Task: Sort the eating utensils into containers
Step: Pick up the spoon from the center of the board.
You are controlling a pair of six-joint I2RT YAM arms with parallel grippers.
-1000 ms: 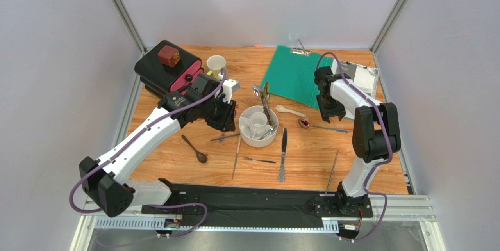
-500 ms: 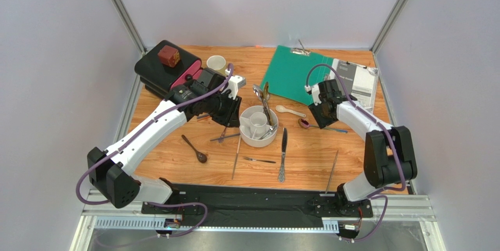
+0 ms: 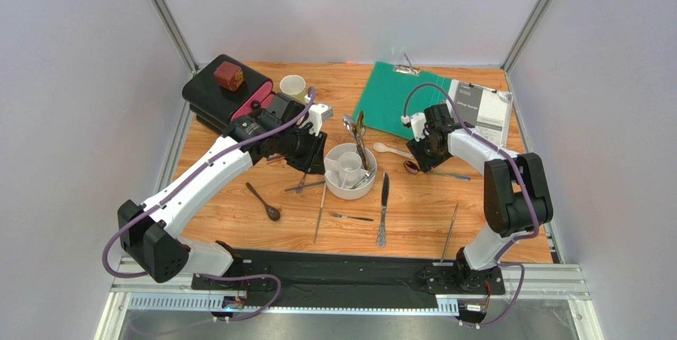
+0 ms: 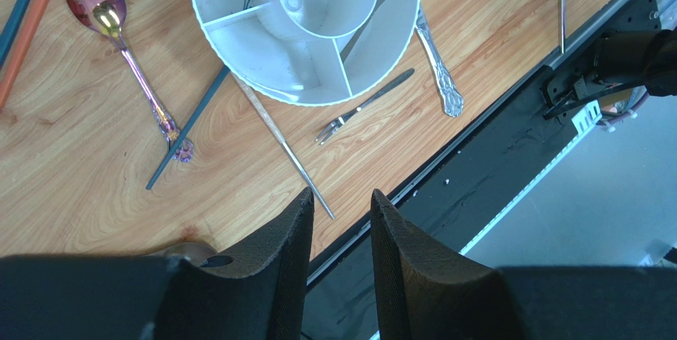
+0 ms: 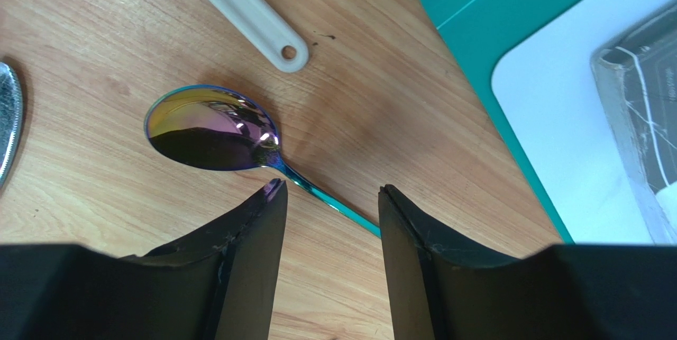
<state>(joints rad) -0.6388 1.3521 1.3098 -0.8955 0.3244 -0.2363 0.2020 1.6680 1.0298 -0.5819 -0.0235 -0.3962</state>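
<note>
Hovering over the worktop (image 3: 230, 221) just left of the holder (image 3: 347, 192), the left gripper (image 4: 342, 197) has its jaws part open and empty, with wood and the table's dark front edge showing between them. Below it lies a purple spoon (image 4: 95, 3), and a dark stick (image 4: 187, 130) crosses its handle tip. A thin chopstick (image 4: 282, 146) runs from beside the holder toward the near edge. Further left and nearer the bases, a brown spoon (image 3: 264, 201) lies on its own.

Now the holder: round, white and partitioned, sitting mid-worktop. Silver utensils (image 3: 359, 138) lean out of it toward the far side. In front of it lies a small fork (image 3: 352, 217), and just right of that a knife (image 3: 383, 209) points to the far side.

Moving right, a white spoon (image 3: 392, 150) lies flat, and just beyond its handle end sits the bowl of a blue-handled spoon (image 5: 210, 130). The right gripper (image 5: 331, 193) is low over that one. Its jaws are part open and straddle the neck, one fingertip (image 5: 270, 197) right at the neck and the other clear of the handle, so nothing is gripped. The green clipboard (image 3: 397, 102) lies behind, and a second chopstick (image 3: 450, 233) lies near the right base.
</note>
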